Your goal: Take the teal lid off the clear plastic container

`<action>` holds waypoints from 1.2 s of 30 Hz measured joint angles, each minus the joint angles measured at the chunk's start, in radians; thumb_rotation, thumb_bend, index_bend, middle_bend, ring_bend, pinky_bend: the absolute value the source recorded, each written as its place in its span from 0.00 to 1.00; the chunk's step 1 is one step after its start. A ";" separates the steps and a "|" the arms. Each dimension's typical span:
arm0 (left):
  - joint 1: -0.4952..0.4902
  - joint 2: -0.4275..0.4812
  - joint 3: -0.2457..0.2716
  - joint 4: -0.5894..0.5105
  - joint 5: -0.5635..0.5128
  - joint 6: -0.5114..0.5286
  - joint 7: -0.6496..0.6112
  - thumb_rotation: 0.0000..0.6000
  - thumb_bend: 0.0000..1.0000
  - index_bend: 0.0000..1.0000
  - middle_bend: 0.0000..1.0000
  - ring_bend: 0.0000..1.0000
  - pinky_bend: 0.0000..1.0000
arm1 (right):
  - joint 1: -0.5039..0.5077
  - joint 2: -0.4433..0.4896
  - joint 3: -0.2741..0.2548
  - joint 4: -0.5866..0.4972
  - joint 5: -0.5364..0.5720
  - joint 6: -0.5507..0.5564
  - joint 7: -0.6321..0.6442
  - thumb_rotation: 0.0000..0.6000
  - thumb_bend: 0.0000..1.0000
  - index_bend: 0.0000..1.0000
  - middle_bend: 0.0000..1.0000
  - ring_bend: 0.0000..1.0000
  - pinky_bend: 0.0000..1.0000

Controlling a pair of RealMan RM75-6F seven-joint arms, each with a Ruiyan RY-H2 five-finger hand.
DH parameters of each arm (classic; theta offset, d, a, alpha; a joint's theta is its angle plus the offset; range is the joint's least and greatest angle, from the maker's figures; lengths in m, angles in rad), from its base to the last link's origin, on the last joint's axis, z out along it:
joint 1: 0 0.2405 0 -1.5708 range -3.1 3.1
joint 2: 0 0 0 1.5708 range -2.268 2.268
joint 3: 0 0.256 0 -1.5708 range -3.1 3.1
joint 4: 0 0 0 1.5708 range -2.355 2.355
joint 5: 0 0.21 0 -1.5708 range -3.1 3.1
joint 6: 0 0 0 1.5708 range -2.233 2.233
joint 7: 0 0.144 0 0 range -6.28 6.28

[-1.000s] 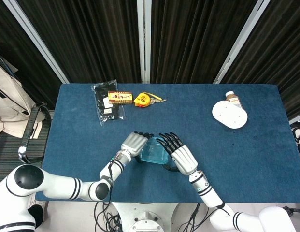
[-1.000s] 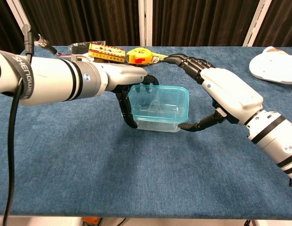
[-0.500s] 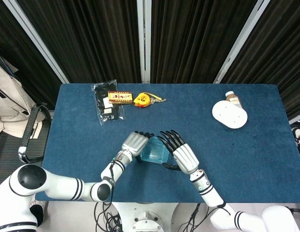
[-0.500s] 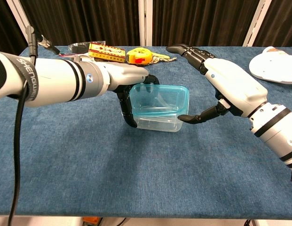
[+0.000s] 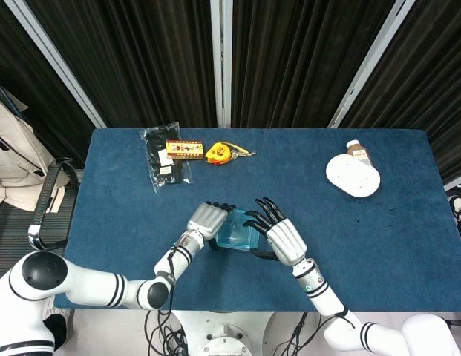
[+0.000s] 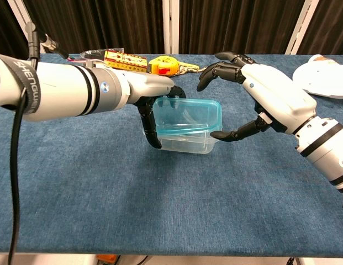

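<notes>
Hands: I've two on one clear container (image 6: 185,142) — left hand (image 6: 154,105) gripping its side, right hand (image 6: 265,94) spread, thumb under the one teal lid (image 6: 188,116).

I read one marking only | "SHENGWU", white letters on the black band of my white left forearm (image 6: 27,83) | print on the yellow-red flat box (image 6: 126,59) too small for me

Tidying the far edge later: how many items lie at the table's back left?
3: a black packet furthest left, a red-and-yellow box beside it, and a yellow tape measure to its right. Nothing seems hidden behind them.
</notes>
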State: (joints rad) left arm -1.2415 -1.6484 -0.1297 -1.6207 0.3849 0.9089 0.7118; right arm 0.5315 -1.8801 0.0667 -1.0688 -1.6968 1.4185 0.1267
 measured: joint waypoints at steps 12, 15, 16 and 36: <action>0.002 0.047 0.005 -0.040 0.015 -0.056 -0.051 1.00 0.00 0.13 0.26 0.25 0.23 | 0.037 0.015 0.006 0.002 -0.002 -0.035 -0.007 1.00 0.42 0.44 0.27 0.06 0.00; 0.002 0.050 0.008 -0.039 0.018 -0.060 -0.061 1.00 0.00 0.10 0.24 0.25 0.23 | 0.044 0.016 0.006 0.005 0.000 -0.041 0.000 1.00 0.46 0.48 0.28 0.06 0.01; 0.001 0.050 0.010 -0.038 0.021 -0.060 -0.063 1.00 0.00 0.09 0.24 0.25 0.23 | 0.045 0.016 0.005 0.007 0.000 -0.043 0.001 1.00 0.48 0.51 0.28 0.07 0.01; -0.003 0.049 0.035 -0.046 0.053 -0.037 -0.074 1.00 0.00 0.01 0.12 0.13 0.19 | 0.056 0.022 -0.004 0.016 0.005 -0.046 0.010 1.00 0.84 0.63 0.29 0.07 0.02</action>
State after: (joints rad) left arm -1.2443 -1.5995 -0.0952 -1.6671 0.4375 0.8716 0.6380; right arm 0.5872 -1.8586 0.0623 -1.0523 -1.6920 1.3727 0.1365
